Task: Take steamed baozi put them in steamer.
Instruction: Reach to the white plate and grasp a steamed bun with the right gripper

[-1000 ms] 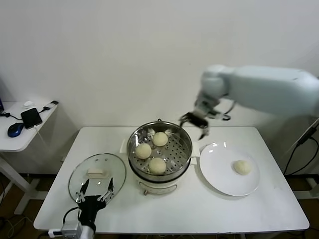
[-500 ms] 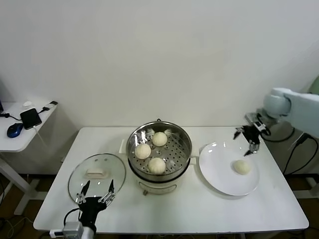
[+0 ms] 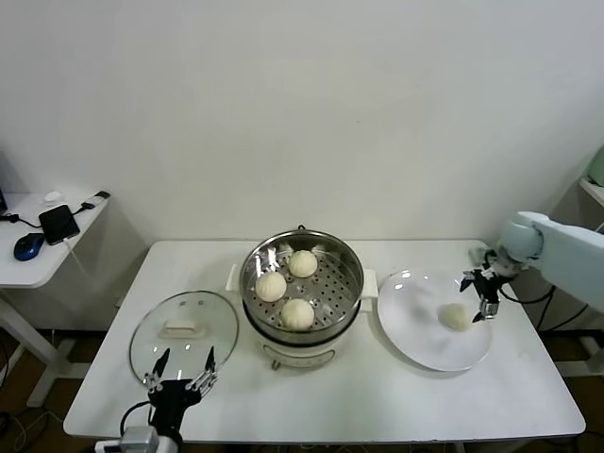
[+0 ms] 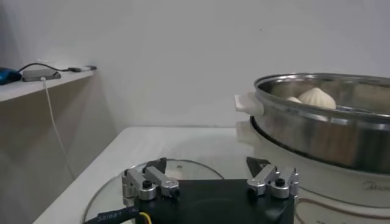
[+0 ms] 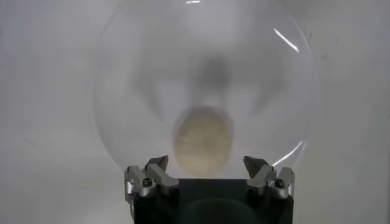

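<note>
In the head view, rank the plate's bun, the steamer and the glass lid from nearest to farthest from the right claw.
1. Bun on the plate, just beside the open right claw.
2. Steamer, mid-table, toward the robot's left of the plate.
3. Glass lid, far left, by the left claw.

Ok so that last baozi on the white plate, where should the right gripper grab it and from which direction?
Come straight down from above with the right gripper and close across the widest middle of the baozi. It sits alone on the flat plate as a smooth dome, so its sides are open, and gentle pressure seems wise.
</note>
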You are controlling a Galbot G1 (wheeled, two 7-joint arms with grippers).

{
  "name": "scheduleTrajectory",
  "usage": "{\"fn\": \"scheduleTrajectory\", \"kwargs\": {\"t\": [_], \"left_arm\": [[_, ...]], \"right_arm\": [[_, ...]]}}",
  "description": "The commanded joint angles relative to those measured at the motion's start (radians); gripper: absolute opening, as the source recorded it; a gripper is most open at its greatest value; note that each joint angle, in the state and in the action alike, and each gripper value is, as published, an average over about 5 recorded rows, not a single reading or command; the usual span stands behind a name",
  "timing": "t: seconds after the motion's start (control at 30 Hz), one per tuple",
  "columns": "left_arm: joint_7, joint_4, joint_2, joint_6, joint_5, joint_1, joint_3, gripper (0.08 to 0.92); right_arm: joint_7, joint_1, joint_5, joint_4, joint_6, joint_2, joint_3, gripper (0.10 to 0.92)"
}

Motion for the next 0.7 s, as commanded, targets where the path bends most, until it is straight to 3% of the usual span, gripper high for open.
{"fn": "scheduleTrajectory", "kwargs": {"t": [0.03, 0.27, 0.5, 0.7], "left_arm": [[0.000, 0.003, 0.001, 0.000, 0.000, 0.000, 0.003, 0.823], [0.000, -0.001, 0.000, 0.004, -0.001, -0.004, 0.006, 0.823], [0.000, -0.015, -0.001, 0.007, 0.000, 0.004, 0.007, 0.823], [0.001, -0.036, -0.007, 0.014, 0.004, 0.014, 0.012, 0.823]], "right_arm": [[0.023, -0.162, -0.055, -0.095, -0.032, 0.048, 0.138, 0.823], [0.048, -0.181, -0.070, -0.099, -0.049, 0.056, 0.174, 0.819], [0.029, -0.098, -0.028, -0.014, -0.062, 0.019, 0.124, 0.718], [0.008, 0.257, 0.159, 0.133, -0.077, 0.008, -0.137, 0.697]]}}
